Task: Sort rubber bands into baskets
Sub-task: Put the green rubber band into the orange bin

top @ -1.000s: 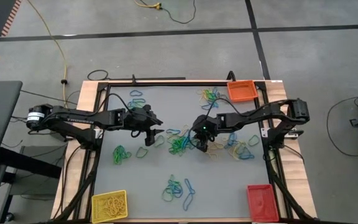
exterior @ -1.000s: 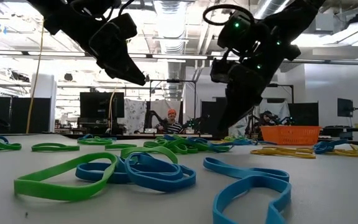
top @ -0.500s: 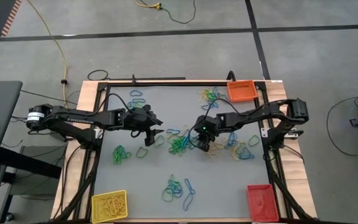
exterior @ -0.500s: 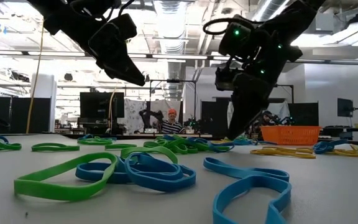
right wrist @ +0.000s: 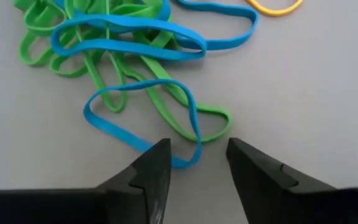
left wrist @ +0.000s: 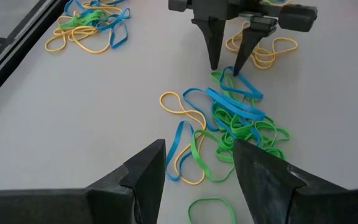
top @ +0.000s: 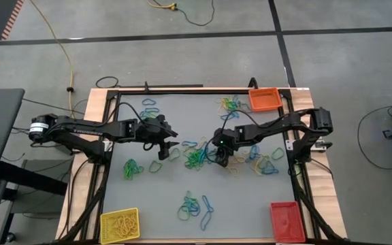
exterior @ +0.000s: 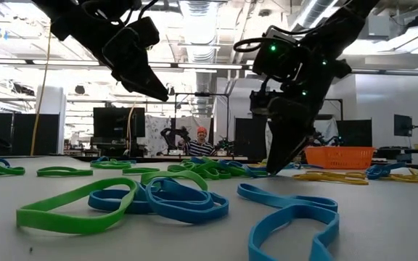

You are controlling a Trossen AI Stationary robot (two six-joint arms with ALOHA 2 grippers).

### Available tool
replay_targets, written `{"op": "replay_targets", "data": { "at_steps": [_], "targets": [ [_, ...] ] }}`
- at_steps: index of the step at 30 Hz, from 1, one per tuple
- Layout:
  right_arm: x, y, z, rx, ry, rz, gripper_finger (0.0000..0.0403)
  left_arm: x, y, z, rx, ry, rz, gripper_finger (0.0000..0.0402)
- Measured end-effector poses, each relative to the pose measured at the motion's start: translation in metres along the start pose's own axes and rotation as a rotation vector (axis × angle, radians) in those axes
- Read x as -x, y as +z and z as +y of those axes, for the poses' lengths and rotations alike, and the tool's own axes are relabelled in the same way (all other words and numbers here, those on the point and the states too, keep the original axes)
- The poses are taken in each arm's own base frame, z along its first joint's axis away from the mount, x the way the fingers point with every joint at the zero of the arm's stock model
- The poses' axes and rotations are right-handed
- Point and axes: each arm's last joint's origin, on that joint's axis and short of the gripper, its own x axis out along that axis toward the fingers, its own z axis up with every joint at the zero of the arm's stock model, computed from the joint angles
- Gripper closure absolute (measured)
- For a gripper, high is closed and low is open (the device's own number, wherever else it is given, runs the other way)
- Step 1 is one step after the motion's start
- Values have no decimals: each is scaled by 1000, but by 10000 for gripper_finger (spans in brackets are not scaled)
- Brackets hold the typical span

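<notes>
The right gripper [top: 221, 158] hung, fingers apart, over a tangle of rubber bands [top: 196, 156] mid-table — the left gripper [top: 163, 151], fingers apart, waited nearby.

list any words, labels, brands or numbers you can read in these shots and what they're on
No text can be read in any view.
Left arm: a pale line of lettering runs along its link in the high view, too small to read.
Baskets, yellow, orange, red: no visible markings.
Rubber bands: plain, no print.
Room behind the table in the low view: no legible signs.
</notes>
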Motion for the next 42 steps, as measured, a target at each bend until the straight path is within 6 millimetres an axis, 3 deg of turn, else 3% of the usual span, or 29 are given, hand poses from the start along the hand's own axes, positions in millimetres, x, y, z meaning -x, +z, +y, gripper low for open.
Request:
{"op": "replay_targets", "data": {
  "at_steps": [12,23,27,35,42],
  "targets": [
    [8,7,6,70,27,-81,217,0,0,0,0,0,3,223],
    [14,15,48,257,156,-223,217,0,0,0,0,0,4,223],
    [6,11,60,295,185,-238,217,0,0,0,0,0,4,223],
    [-31,9,45,229,135,-168,218,0,0,0,0,0,4,223],
    [-31,15,41,214,127,-162,219,0,0,0,0,0,5,223]
  ]
}}
